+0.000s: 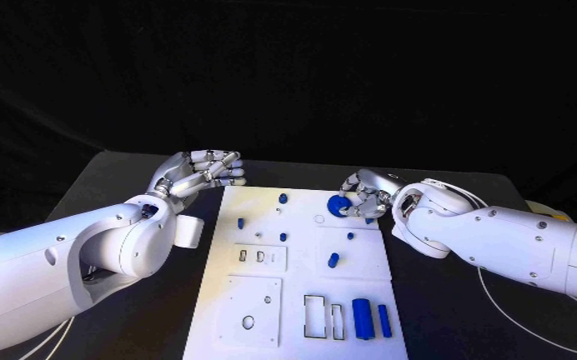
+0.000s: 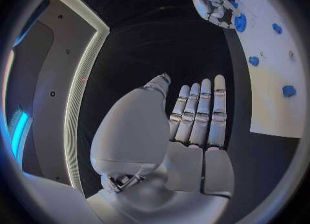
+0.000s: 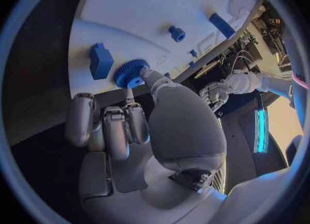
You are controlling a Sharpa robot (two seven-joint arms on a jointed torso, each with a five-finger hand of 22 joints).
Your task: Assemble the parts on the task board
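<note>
The white task board [image 1: 271,272] lies in the middle of the black table. A blue gear [image 1: 338,205] is near the board's far right part, and my right hand [image 1: 365,194] pinches it. In the right wrist view the thumb tip touches the gear's [image 3: 131,73] toothed rim while the other fingers [image 3: 106,125] curl below it. My left hand [image 1: 204,168] hovers off the board's far left corner, fingers [image 2: 200,110] straight and close together, holding nothing. A blue block [image 3: 101,60] lies on the board beside the gear.
Small blue pegs [image 1: 283,197] [image 1: 333,260] stand on the board's middle. A blue cylinder [image 1: 361,310] and a blue bar [image 1: 385,320] lie at its near right, beside rectangular slots [image 1: 315,316]. Black table [image 1: 132,177] surrounds the board.
</note>
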